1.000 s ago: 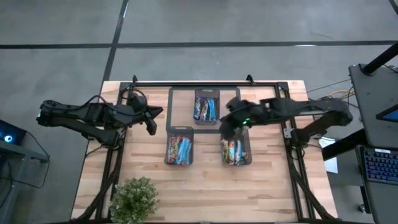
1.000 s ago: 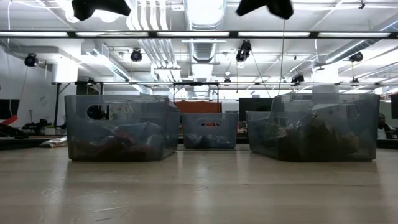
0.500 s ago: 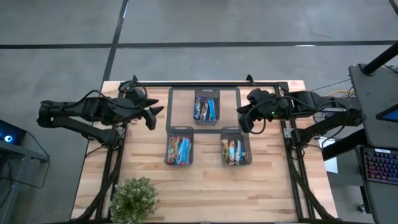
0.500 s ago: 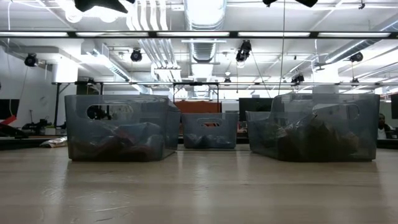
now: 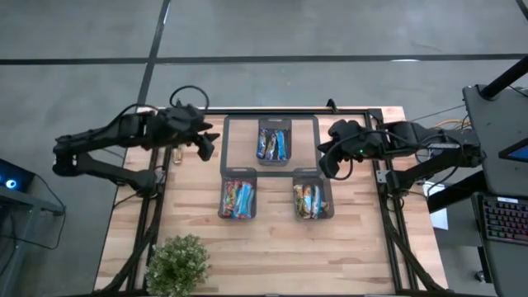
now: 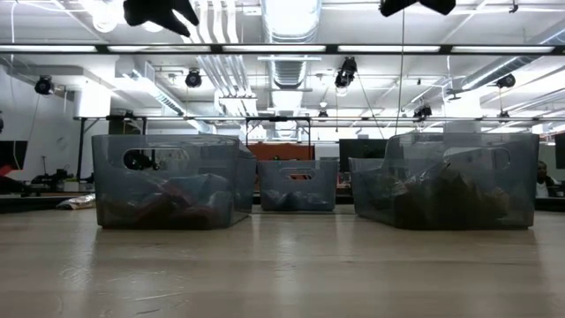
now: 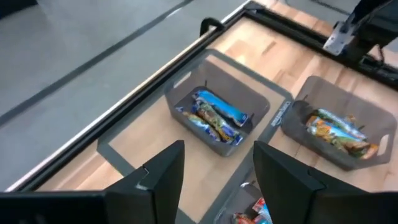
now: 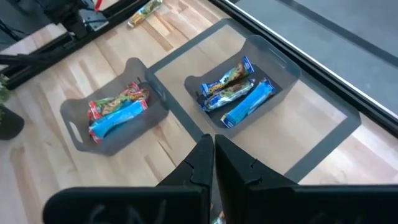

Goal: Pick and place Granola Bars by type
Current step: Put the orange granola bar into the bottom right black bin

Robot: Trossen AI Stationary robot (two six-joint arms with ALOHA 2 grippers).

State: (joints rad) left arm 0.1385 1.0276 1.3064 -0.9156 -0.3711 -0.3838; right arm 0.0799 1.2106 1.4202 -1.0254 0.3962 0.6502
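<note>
Since a second ago the right arm has pulled back from over the bins to the bench's right edge, and the left arm has swung toward the far rail. Now the left gripper hangs above the bench just left of the gray frame, its jaws partly open with nothing between them. Over by the right rail, the right gripper has its jaws pressed together, empty. Granola bars lie in all three bins: blue ones in the far bin inside the frame, red-and-blue ones in the near left bin, and brownish-gold ones in the near right bin. One more bar, possibly gold-wrapped, lies loose on the bench near the left arm's base. A potted plant stands at the near left corner.
</note>
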